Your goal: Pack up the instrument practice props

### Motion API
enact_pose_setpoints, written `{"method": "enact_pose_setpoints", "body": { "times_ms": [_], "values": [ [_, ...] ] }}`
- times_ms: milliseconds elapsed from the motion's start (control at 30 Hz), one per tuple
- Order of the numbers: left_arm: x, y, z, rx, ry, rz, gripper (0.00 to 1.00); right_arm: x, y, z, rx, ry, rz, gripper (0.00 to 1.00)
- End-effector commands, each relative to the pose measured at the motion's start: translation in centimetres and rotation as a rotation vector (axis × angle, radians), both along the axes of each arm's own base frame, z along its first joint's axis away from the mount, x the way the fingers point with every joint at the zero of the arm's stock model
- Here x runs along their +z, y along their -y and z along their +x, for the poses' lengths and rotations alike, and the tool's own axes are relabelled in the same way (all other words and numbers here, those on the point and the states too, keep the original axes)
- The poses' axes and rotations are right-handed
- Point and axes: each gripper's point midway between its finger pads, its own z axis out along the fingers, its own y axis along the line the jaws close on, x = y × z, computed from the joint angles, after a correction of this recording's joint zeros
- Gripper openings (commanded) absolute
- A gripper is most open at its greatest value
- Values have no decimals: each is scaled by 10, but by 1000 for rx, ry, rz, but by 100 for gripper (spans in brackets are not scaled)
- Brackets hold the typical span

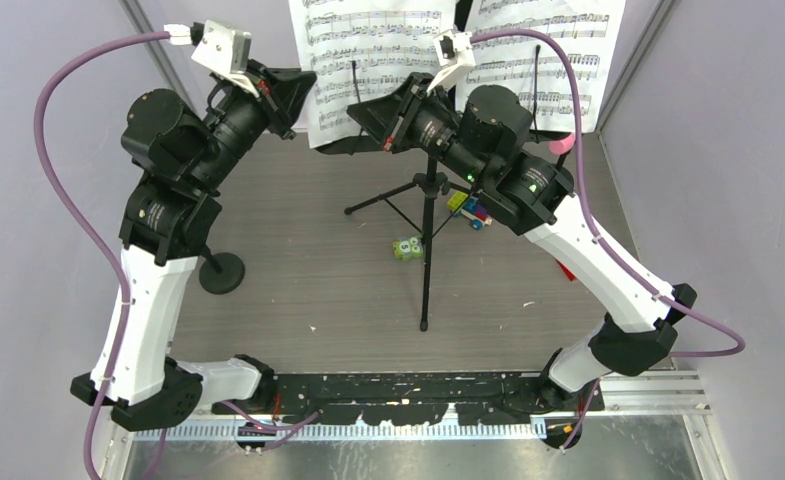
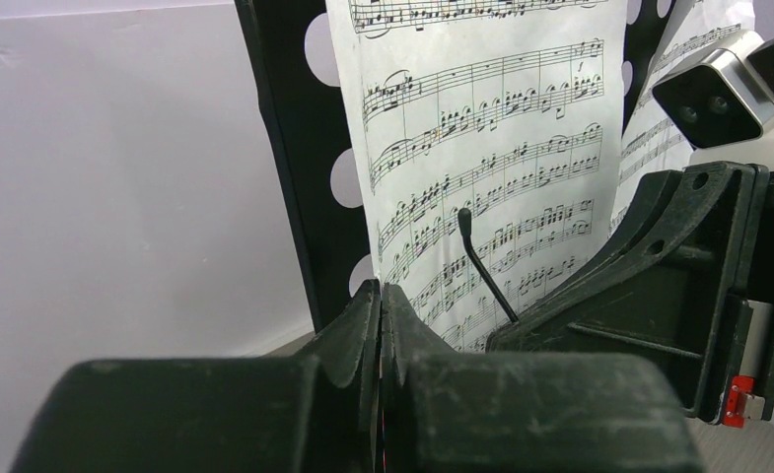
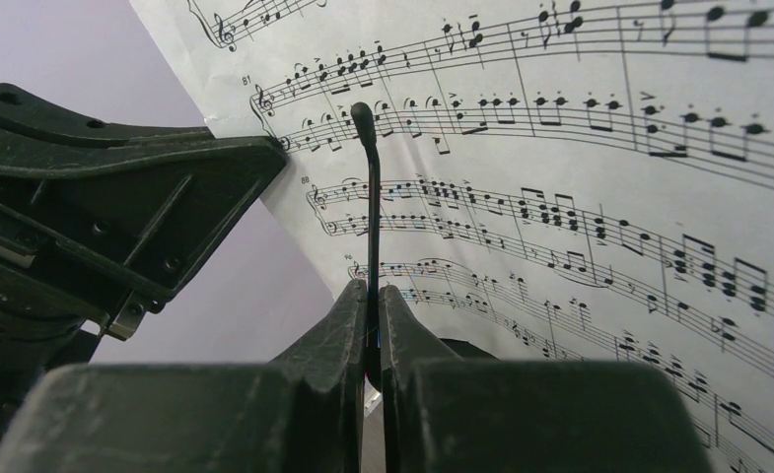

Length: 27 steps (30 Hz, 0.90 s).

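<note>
Upright music desk [image 2: 284, 148], sheet-music pages [image 1: 378, 50] facing the arms
The right gripper [image 3: 373, 301] pinches its vertical page-holder wire [image 3: 373, 197]; the left gripper [image 2: 381, 301] is pressed together.

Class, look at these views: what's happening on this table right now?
Both arms reach to the music desk at the far end. The right gripper is shut on the thin black page-holder wire over the sheet-music pages. The left gripper is shut by the left page's left edge; what it pinches is unclear.
</note>
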Motion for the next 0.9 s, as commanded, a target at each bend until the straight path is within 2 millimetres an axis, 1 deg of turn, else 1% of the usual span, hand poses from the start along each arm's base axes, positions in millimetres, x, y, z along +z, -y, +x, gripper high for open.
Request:
{"method": "enact_pose_setpoints", "body": {
  "times_ms": [0,267,467,567,600,867],
  "values": [
    [26,-11,-15,15,81,-44,0,24,16,-11,-6,56,43,8],
    [27,-26,-28,57,96,-35,0,26,22,-10,-31,86,60,8],
    [23,-42,-39,111,98,-25,0,27,27,-9,-50,104,54,8],
    [18,-54,-45,157,91,-24,0,27,28,-9,-56,107,54,8],
    [14,-57,-47,165,82,-19,0,27,28,-9,-58,106,55,8],
    [-14,-105,-77,332,19,-27,0,26,28,-4,-80,105,54,8]
  ]
}}
